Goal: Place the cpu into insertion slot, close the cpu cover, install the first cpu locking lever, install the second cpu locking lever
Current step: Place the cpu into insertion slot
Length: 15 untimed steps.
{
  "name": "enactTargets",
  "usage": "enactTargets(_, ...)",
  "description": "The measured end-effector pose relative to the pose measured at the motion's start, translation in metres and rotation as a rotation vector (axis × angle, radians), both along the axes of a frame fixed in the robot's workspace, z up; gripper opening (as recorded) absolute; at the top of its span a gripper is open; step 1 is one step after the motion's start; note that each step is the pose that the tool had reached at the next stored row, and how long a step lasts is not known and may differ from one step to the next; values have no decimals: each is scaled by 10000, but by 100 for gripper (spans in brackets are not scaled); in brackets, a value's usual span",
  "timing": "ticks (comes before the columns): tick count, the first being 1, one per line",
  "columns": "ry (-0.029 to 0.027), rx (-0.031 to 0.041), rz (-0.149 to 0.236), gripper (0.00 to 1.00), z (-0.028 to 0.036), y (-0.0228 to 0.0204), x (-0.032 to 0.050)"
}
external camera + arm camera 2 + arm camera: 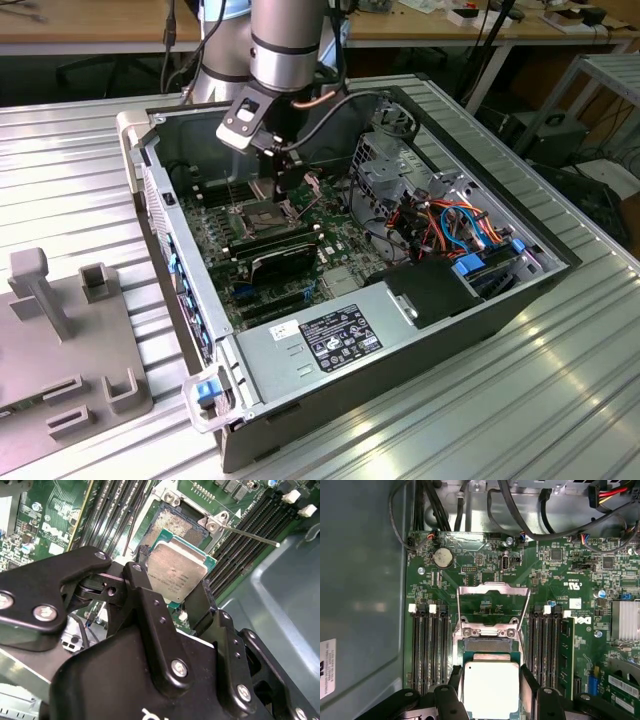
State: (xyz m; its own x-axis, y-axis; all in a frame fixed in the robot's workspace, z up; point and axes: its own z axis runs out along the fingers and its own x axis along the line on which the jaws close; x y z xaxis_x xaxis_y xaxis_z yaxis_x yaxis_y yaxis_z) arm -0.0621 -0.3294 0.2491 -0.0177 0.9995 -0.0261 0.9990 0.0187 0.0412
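Entry: end effector point(172, 587) is pinching cpu point(176, 575) by its edges above insertion slot point(172, 527), cpu cover point(493, 586) standing open; level, squared lowering advised.

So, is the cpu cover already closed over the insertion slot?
No, in the first wrist view the cpu cover is swung open off the insertion slot, and the gripper holds the cpu.

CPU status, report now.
Status: gripper shut on cpu; cpu over insertion slot, not seated; cpu cover open, off the slot.
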Motion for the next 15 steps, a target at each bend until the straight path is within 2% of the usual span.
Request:
enactTargets(9,-1,0,0,55,-195,0,0)
enactTargets(15,0,0,3,55,-210,0,0)
